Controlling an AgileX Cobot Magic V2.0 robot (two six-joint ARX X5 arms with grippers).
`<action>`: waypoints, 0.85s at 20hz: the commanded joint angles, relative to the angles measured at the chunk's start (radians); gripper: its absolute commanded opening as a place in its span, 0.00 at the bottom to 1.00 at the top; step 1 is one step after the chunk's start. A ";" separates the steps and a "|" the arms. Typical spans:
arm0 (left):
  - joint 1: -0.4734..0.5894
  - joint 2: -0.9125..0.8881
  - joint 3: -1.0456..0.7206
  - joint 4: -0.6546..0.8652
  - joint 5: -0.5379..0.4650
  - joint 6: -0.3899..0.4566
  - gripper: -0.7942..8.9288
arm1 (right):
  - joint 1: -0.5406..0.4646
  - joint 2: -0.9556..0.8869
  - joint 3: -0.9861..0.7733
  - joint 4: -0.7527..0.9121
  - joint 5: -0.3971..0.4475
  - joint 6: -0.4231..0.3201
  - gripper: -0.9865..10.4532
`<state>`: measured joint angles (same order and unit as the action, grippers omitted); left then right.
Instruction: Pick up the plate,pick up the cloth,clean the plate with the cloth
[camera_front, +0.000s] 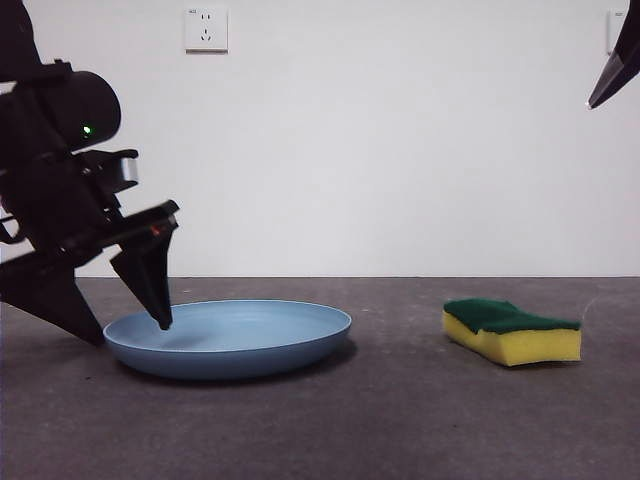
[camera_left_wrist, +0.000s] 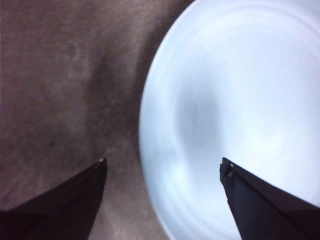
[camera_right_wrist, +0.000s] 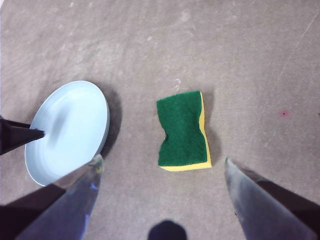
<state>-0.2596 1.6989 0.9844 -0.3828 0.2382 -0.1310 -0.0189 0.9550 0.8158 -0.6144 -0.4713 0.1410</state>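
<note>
The light-blue plate (camera_front: 230, 335) lies flat on the dark table, left of centre. My left gripper (camera_front: 125, 325) is open and straddles the plate's left rim (camera_left_wrist: 145, 125), one jaw inside the plate, the other outside on the table. The cloth, a yellow sponge with a dark green top (camera_front: 512, 331), lies flat on the table to the right. My right gripper (camera_right_wrist: 162, 162) is open, high above the table, with the sponge (camera_right_wrist: 183, 130) below between its jaws and the plate (camera_right_wrist: 67, 132) off to one side. It shows as a black tip (camera_front: 615, 65) at the top right corner.
The grey table (camera_front: 400, 410) meets a white wall with a socket (camera_front: 205, 28) behind. The plate and the sponge stand about a sponge's length apart.
</note>
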 joint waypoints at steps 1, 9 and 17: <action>-0.016 0.026 -0.001 0.023 -0.002 0.012 0.46 | 0.003 0.001 0.005 0.000 -0.002 -0.003 0.44; -0.036 0.040 -0.001 0.016 -0.003 0.054 0.07 | 0.067 0.001 0.005 0.007 -0.001 0.000 0.44; -0.037 -0.089 0.002 -0.016 0.004 0.054 0.07 | 0.227 0.186 0.201 -0.119 0.148 -0.095 0.44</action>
<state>-0.2913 1.6184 0.9947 -0.3996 0.2466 -0.1032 0.2054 1.1332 1.0149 -0.7357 -0.3298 0.0811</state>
